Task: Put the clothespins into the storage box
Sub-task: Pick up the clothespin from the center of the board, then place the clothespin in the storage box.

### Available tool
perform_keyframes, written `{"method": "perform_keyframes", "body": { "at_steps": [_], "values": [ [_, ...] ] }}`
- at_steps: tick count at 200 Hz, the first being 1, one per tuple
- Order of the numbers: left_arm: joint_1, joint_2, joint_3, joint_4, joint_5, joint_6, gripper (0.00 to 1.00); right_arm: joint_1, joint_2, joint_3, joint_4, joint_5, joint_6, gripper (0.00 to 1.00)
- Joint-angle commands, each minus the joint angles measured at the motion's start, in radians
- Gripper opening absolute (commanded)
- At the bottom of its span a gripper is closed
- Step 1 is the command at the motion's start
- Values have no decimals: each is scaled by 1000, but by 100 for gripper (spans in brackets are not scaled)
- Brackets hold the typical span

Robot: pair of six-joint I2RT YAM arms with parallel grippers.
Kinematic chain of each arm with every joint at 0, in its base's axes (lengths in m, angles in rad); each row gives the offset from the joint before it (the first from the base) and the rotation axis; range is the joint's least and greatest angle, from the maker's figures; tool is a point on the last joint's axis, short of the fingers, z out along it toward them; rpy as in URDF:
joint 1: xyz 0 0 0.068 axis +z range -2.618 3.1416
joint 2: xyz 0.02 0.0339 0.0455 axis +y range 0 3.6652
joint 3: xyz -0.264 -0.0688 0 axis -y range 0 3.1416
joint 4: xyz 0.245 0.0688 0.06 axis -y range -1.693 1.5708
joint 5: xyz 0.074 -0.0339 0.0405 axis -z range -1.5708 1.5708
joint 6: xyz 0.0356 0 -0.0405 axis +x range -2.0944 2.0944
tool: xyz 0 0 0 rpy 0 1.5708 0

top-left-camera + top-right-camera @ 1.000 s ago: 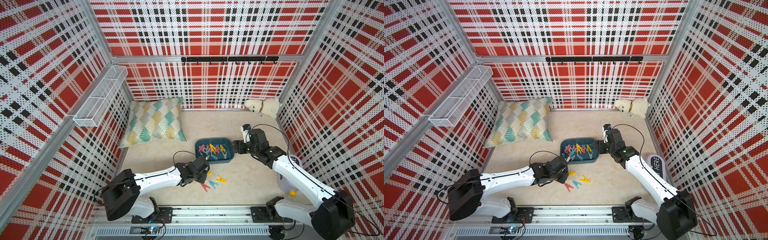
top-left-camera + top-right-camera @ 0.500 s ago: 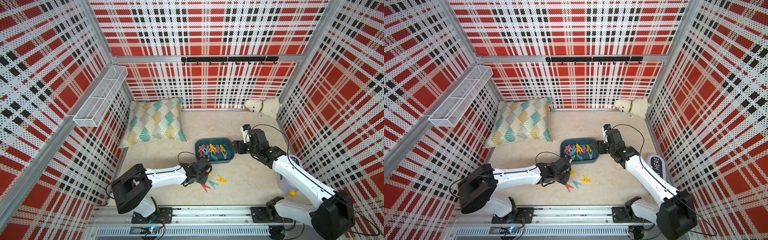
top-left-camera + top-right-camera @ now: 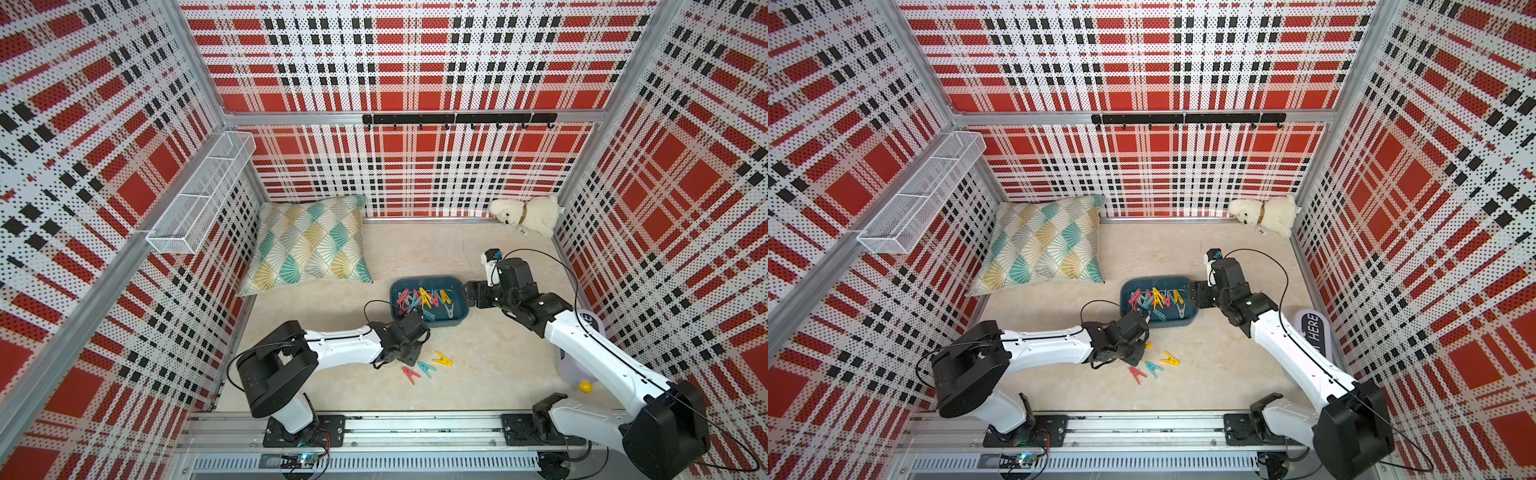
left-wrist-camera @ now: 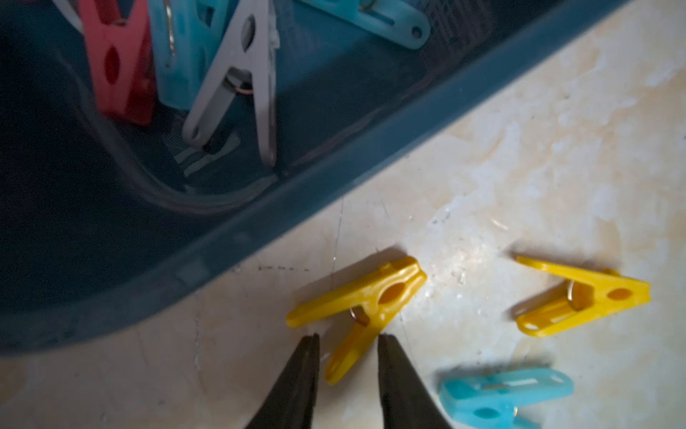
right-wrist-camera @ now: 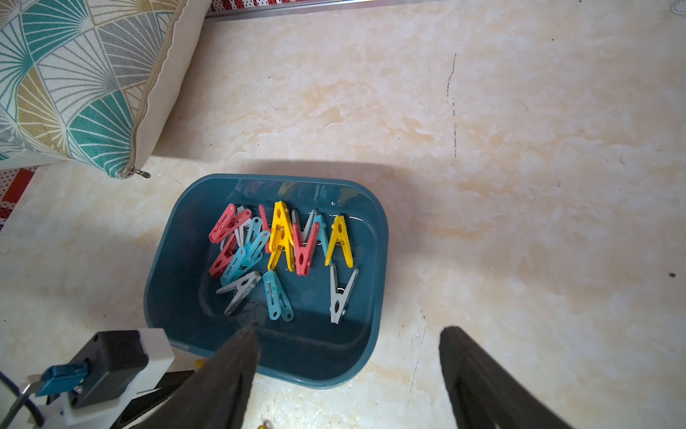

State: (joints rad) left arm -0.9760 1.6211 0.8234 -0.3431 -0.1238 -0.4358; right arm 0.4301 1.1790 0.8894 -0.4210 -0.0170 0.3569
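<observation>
so the left gripper [image 4: 347, 345] had its jaws narrowly straddling one leg of a yellow A-shaped plastic clothespin [image 4: 367, 297], probably lining up a pinch, dark teal plastic storage box [image 4: 260, 230] just beyond them, while the right gripper [image 5: 352, 328] gaped wide, empty.

The box [image 3: 452, 321] sits mid-desk [image 3: 498, 370] with a heap of clothespins [image 3: 422, 300] in it. Loose clothespins [image 3: 426, 369] lie just before it. A pillow [image 3: 309, 243] lies behind on the left, a toy dog [image 3: 525, 214] in the back right corner, and a basket [image 3: 199, 199] on the left wall.
</observation>
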Motion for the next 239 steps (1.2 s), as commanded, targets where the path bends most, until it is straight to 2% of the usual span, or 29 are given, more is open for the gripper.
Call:
{"method": "perform_keyframes", "body": {
  "at_steps": [1, 36, 70, 110, 151, 182, 210, 239],
  "values": [
    [-4, 34, 34, 6, -6, 24, 32, 9, 5, 21, 16, 12, -10, 84],
    [-23, 53, 42, -20, -27, 17, 27, 9, 8, 14, 22, 17, -10, 84],
    [-34, 34, 35, -30, -37, 11, 15, 9, 11, 8, 26, 15, -8, 84],
    [-47, -12, 52, -73, -88, -2, 7, 10, 8, 15, 21, 11, -6, 84],
    [-51, -145, 63, -88, -71, -7, 5, 9, 7, 25, 20, 14, -9, 84],
    [-55, -251, 109, -91, -6, 17, 6, 9, 18, 31, 20, 11, -9, 84],
    [3, -299, 205, -85, -46, 15, 7, 9, 19, 34, 24, 2, -6, 84],
    [89, -255, 304, -4, -55, 18, 7, 10, 22, 35, 33, -6, -5, 84]
  ]
}}
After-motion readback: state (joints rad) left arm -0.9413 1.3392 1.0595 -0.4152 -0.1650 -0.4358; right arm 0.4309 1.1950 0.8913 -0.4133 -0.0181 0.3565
